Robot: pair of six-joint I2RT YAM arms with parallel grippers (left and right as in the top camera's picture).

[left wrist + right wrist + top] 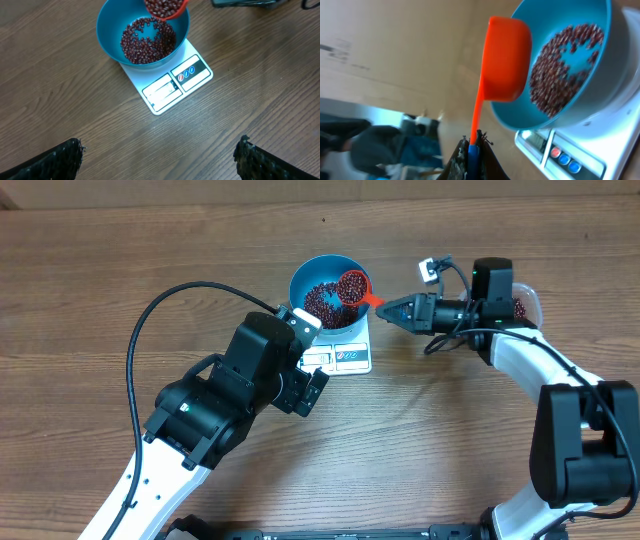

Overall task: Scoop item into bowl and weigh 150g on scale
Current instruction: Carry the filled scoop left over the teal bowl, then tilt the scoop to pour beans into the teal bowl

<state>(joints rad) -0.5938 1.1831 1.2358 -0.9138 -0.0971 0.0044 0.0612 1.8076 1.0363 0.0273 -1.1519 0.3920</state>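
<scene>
Wood-grain laminate covers the table (120, 260), brown and matte, with nothing shiny about it. Up near its 12 o'clock stands the bowl (312, 275), round, deep, smooth bright blue plastic, sitting on the flat white scale (350, 356), whose display edge pokes out at the bowl's 5 o'clock. Small glossy maroon beans (147, 40) lie loose in the bowl's bottom, with a bare blue patch near the middle.

From the bowl's 3 o'clock the right gripper (385, 308) reaches in, its jaws pressed tight on the thin handle of an orange plastic scoop (352, 285). From above, the scoop's cup is full of beans and hangs over the 2 o'clock part of the bowl. The right wrist view shows only the cup's smooth, rounded underside, plus the scale's coloured buttons beneath the bowl's wall. Farther out at 3 o'clock, a clear tub (528, 302) holding more beans peeks from under that arm.

The left gripper (160, 160) hovers at the scale's 7 o'clock, spread wide and holding nothing. Its rough black fingers (65, 160) frame its own view, which shows the grey display face-on, though too pale for me to read.
</scene>
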